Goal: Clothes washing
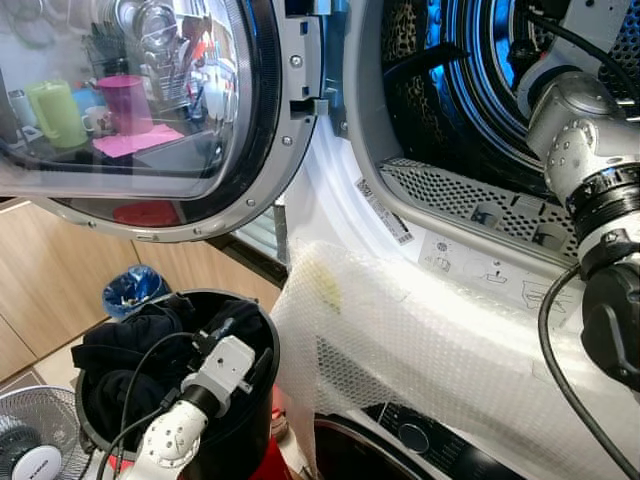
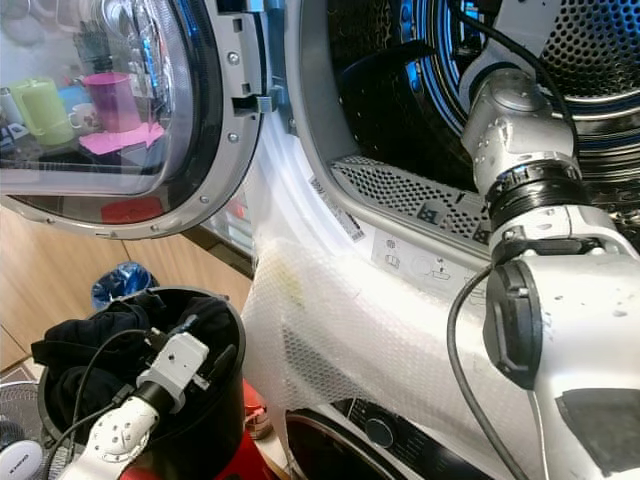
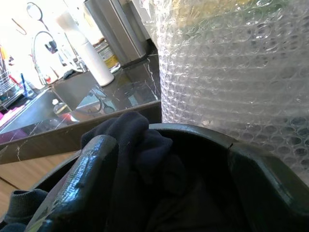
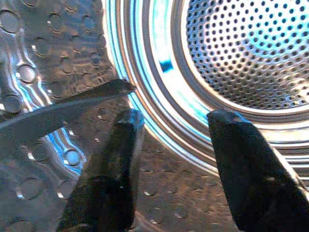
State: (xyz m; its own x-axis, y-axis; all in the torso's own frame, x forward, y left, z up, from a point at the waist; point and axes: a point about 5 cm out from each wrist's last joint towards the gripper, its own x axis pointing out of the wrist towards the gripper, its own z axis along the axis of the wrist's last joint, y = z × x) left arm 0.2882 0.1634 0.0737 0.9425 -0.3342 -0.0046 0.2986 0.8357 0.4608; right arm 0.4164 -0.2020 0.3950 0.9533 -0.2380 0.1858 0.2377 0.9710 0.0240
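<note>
One basket (image 1: pixel 262 352), one fan (image 1: pixel 35 432), two cups (image 1: pixel 58 112)

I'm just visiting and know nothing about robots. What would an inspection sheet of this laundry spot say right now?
Surface: bubble wrap draped over the machine front below the drum opening.
Job's things: dark clothes piled in a black bucket; drum bare metal where seen; round door swung open.
Clutter: blue bag by the wooden cabinets; white fan on the floor.
Grippers: left gripper open over the clothes in the bucket; right gripper open inside the drum, holding nothing.
Cables: black cable along the left arm; another looping by the right arm.
Surroundings: kitchen counter with sink.
</note>
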